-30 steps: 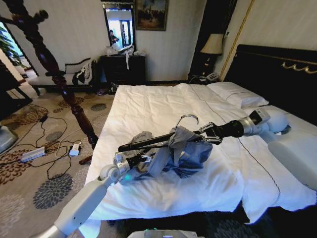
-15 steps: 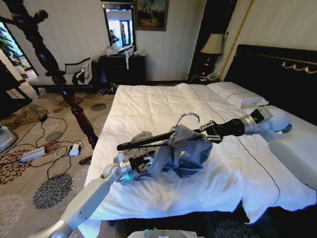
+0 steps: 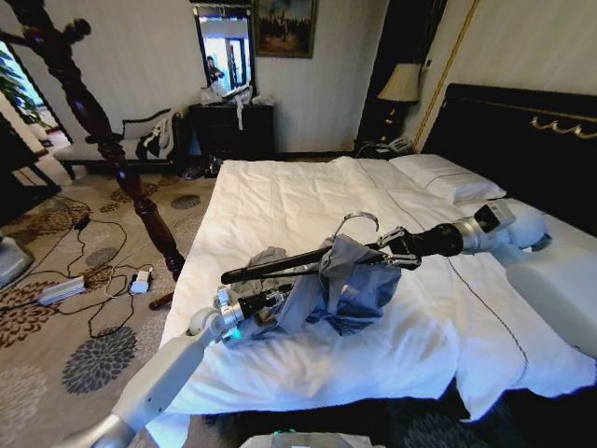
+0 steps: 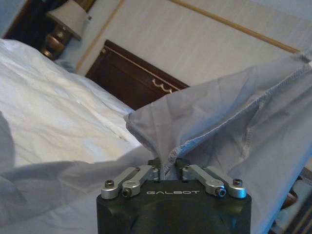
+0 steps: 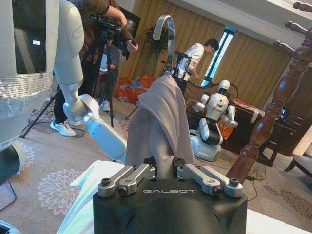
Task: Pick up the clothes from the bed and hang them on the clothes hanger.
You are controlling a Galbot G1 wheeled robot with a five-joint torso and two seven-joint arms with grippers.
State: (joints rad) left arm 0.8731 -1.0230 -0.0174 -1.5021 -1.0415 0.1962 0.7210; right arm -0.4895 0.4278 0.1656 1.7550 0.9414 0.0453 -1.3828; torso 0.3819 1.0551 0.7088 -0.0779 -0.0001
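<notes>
Over the bed's (image 3: 280, 196) near edge, the right gripper (image 3: 390, 249) apparently grips the hanger's (image 3: 280, 266) covered arm, steadying it while the left gripper (image 3: 272, 301) closes on the shirt (image 3: 359, 289).

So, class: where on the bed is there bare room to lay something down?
Free: the duvet between the shirt and the pillows, and the bed toward its far edge. Crowded: the near middle, with the hanger and both grippers.

On my feeds the one word I can read is "GALBOT", printed in pale capitals on the black housing of the left gripper (image 4: 165, 170), just below its silvery finger links, and again on the black housing of the right gripper (image 5: 165, 168).
</notes>
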